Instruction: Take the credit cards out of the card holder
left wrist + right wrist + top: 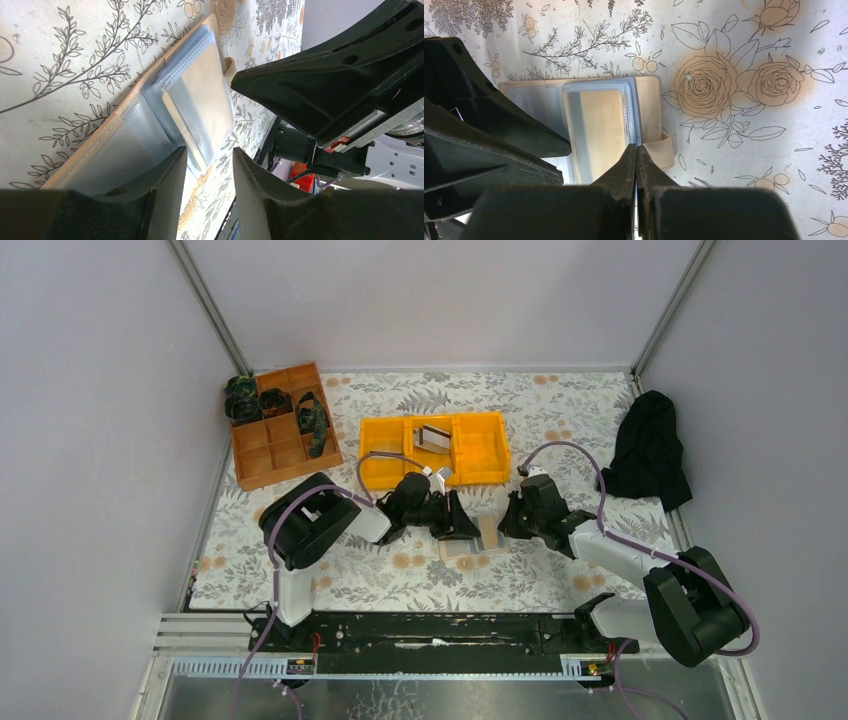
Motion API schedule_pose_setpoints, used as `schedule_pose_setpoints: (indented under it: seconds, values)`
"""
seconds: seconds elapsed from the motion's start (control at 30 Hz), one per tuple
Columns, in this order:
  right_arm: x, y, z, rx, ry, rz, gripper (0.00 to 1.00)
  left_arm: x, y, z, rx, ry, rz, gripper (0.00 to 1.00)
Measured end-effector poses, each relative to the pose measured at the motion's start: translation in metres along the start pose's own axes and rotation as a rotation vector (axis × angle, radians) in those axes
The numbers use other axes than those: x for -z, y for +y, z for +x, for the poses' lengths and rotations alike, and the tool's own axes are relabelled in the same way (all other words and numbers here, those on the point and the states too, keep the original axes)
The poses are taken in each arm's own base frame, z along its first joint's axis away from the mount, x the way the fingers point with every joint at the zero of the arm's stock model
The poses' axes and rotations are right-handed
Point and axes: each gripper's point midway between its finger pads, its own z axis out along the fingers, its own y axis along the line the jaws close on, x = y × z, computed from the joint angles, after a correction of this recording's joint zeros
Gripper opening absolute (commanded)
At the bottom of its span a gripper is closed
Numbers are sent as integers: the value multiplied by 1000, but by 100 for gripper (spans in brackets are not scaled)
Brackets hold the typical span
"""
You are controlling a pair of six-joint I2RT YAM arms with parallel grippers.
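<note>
Top external view: holder (472,543) lies open on the surface (560,412), a card (596,130) in its top sleeve. Over its left half hangs the left gripper (210,160), jaws apart; the right gripper (636,150), jaws together, has its tips at the holder's right sleeve edge.

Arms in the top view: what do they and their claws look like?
Both the left arm and right arm are black with white link sections and a looping purple-grey cable. The left claw and right claw have black, wedge-shaped fingers.
</note>
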Motion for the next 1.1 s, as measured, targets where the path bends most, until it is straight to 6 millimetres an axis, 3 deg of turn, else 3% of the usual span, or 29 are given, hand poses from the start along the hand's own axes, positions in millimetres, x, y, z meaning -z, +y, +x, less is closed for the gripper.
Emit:
schedule_pose_setpoints:
  seconds: [0.2, 0.37, 0.47, 0.63, 0.8, 1.1]
  values:
    - [1, 0, 0, 0, 0, -2, 3, 1, -2, -2, -4, -15, -1, 44]
    - [1, 0, 0, -2, 0, -2, 35, 11, -24, -12, -45, -60, 32, 44]
    - [1, 2, 1, -5, 3, -8, 42, 19, -34, -16, -79, -91, 46, 44]
    - [0, 4, 1, -3, 7, -20, 38, 29, -21, -10, -90, -115, 3, 44]
    - [-3, 5, 3, -3, 15, -29, 36, 38, 23, 15, -36, -91, -116, 44]
    - [-4, 6, 5, -4, 28, -37, 27, 38, 24, 14, -42, -98, -108, 44]
